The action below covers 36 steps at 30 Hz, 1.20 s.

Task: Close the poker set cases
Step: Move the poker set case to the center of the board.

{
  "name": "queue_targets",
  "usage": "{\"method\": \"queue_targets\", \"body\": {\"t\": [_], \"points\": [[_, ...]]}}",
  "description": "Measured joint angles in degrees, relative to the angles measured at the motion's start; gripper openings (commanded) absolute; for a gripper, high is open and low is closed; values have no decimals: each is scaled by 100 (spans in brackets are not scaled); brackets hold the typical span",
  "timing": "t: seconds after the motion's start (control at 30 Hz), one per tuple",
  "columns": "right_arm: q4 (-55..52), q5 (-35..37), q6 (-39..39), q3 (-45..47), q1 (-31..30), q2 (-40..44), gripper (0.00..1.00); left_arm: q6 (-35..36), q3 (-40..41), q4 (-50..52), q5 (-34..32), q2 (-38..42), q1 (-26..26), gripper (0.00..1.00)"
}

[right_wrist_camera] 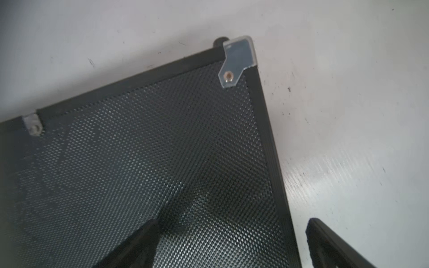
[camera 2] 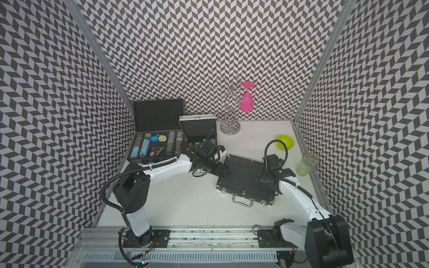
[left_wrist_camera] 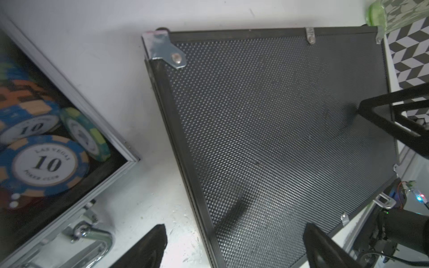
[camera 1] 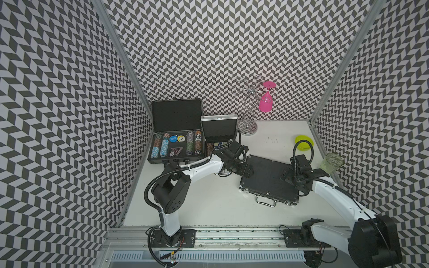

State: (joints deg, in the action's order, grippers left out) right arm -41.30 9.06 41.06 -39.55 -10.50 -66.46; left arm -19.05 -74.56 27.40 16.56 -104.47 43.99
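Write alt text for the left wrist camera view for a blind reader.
A closed black poker case with a dimpled lid lies on a white table, one edge between the fingers of the open left hand. Beside it, an open silver-rimmed case shows blue chips marked 10.

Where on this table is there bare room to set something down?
Widest: the front strip between the closed case and the rail. Smaller: the patch among glass rack, green bowl and closed case. Crowded: the back-left corner, holding the large open case and small open case.
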Motion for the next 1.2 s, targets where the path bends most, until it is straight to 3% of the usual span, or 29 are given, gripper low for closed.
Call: {"method": "queue_targets", "body": {"t": [0.4, 0.63, 0.9, 1.2], "points": [[743, -761, -468, -177, 179, -654, 84, -85, 258, -144, 35, -129, 109, 86], [802, -920, -796, -586, 258, -1176, 85, -214, 223, -160, -7, -254, 13, 78], [791, -852, -1287, -1392, 400, -1991, 86, -376, -55, -72, 83, -466, -33, 77], [837, -579, -1676, -2151, 420, -2627, 91, -439, -330, 26, 85, -654, -15, 85]]}}
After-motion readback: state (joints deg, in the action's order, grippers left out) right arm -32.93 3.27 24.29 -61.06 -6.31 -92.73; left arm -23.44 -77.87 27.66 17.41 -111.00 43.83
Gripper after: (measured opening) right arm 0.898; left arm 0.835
